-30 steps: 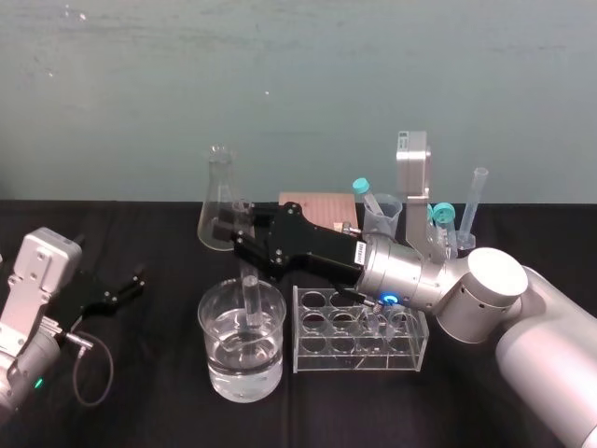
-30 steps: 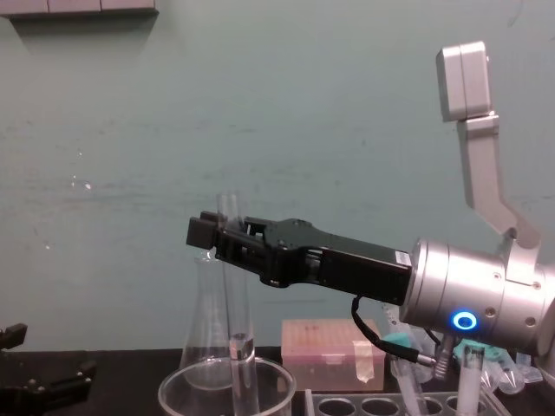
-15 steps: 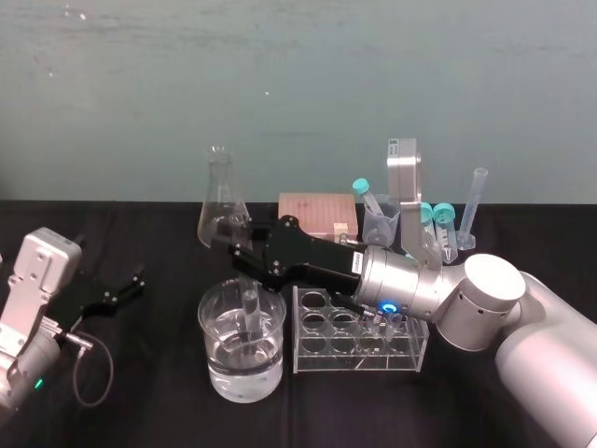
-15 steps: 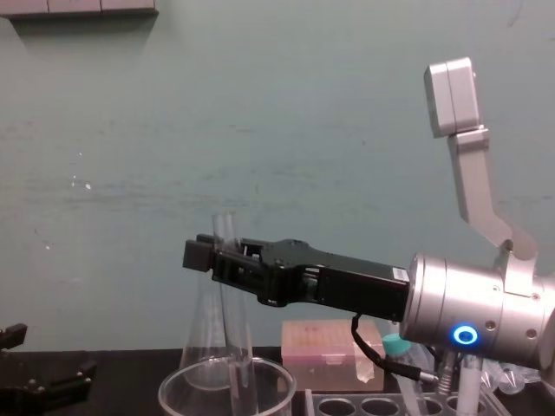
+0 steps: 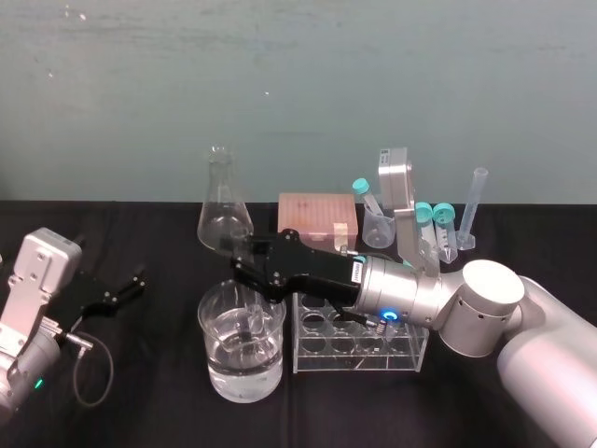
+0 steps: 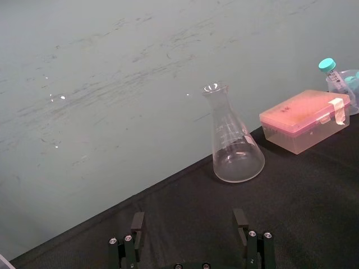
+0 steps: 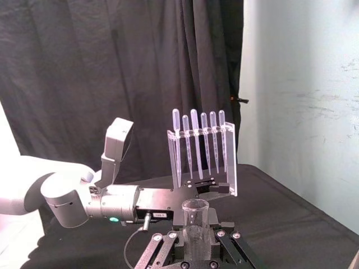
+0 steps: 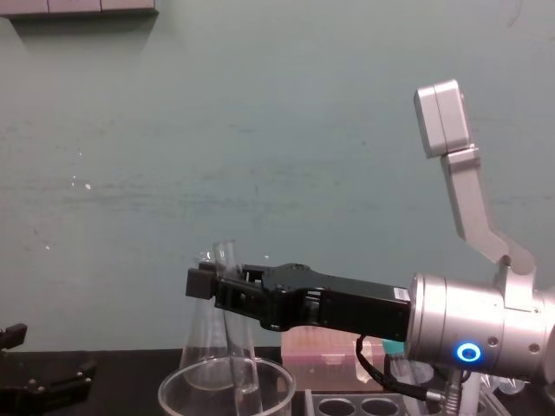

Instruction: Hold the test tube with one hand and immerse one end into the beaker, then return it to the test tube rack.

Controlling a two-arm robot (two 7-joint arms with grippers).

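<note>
The right gripper [image 5: 244, 272] is hanging directly over the beaker [image 5: 211, 327], clamping the test tube [image 8: 228, 256] near its top. The tube's lower end is reaching down inside the beaker, apparently into the liquid. The test tube rack [image 5: 359, 347] is standing just beside the beaker. The left gripper [image 5: 126, 287] is resting well apart from the beaker, its fingers spread.

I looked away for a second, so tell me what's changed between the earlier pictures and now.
The right tool, shut on the test tube, has moved down, sinking the tube's lower end deeper into the beaker. Nothing was let go. The left tool stays parked and open at the left; the beaker, test tube rack and flask have not moved.
</note>
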